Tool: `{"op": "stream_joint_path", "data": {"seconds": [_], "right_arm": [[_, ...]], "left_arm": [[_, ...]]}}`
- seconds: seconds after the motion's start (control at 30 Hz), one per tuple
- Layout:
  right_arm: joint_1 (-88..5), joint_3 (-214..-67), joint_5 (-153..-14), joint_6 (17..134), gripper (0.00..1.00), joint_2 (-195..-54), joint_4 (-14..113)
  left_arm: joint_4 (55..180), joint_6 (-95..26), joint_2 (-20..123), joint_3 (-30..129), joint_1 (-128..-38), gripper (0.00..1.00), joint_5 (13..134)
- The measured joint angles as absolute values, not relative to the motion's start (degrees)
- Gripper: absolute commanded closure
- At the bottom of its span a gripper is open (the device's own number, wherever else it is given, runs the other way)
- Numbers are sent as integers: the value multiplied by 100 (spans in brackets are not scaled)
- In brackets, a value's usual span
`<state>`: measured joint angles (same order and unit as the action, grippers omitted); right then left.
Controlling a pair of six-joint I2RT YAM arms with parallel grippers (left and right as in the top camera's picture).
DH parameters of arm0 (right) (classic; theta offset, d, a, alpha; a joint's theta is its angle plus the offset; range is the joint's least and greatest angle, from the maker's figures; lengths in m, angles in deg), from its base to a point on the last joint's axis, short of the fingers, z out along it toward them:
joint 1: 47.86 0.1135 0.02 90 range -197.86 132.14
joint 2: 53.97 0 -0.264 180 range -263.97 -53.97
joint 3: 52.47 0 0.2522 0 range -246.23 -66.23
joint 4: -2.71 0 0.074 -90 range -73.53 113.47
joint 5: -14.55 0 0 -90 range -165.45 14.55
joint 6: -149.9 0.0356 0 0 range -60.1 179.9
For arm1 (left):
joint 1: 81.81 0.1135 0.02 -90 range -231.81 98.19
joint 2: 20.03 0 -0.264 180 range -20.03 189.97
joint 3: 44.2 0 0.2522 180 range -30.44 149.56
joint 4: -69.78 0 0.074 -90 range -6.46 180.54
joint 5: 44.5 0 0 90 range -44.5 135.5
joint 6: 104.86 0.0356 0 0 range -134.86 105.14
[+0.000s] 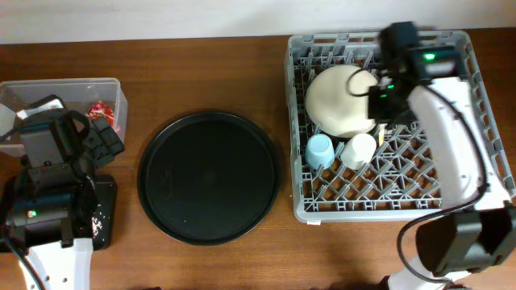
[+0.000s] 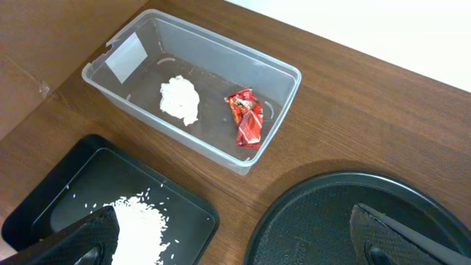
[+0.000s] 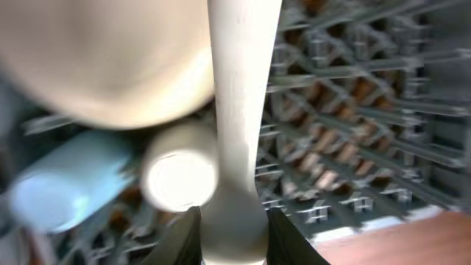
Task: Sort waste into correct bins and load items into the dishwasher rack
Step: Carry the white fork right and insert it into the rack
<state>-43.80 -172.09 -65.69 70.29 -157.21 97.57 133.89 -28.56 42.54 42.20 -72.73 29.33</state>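
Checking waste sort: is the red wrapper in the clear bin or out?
In. The red wrapper lies inside the clear bin, beside the napkin.

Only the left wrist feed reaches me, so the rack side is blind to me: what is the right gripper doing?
Observer: The right gripper is shut on a pale yellow plastic utensil over the large grey pegged plastic rack. I cannot tell whether it is the fork or the spoon.
Operator: What is loaded already?
Observer: A large cream bowl-plate lies in the rack's far left part.
Operator: Any cups?
Observer: A light blue cup and a white cup sit side by side, just nearer the robot than the bowl-plate.
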Motion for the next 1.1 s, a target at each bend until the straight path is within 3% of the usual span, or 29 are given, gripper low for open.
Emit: {"op": "stream_joint_path", "data": {"seconds": [0.2,0.53,0.77,0.87,0.93,1.03,1.1], "right_arm": [[-5346,-17209,-6516,6380,74,-15721,9440],[-5388,-17207,-6713,5252,74,-16270,9387],[-5399,-16958,-6713,5064,74,-16825,9178],[-5401,-16761,-6687,5047,64,-16906,8968],[-5410,-16757,-6647,5040,49,-16906,8944],[-5504,-16757,-6650,5064,34,-16906,8948],[-5628,-16757,-6700,5056,29,-16906,8963]], "left_arm": [[13389,-2856,4254,4220,-7273,1,2933],[13389,-2856,4254,4220,-7273,1,2933],[13389,-2856,4254,4220,-7273,1,2933],[13389,-2856,4254,4220,-7273,1,2933],[13389,-2856,4254,4220,-7273,1,2933],[13389,-2856,4254,4220,-7273,1,2933],[13389,-2856,4254,4220,-7273,1,2933]]}}
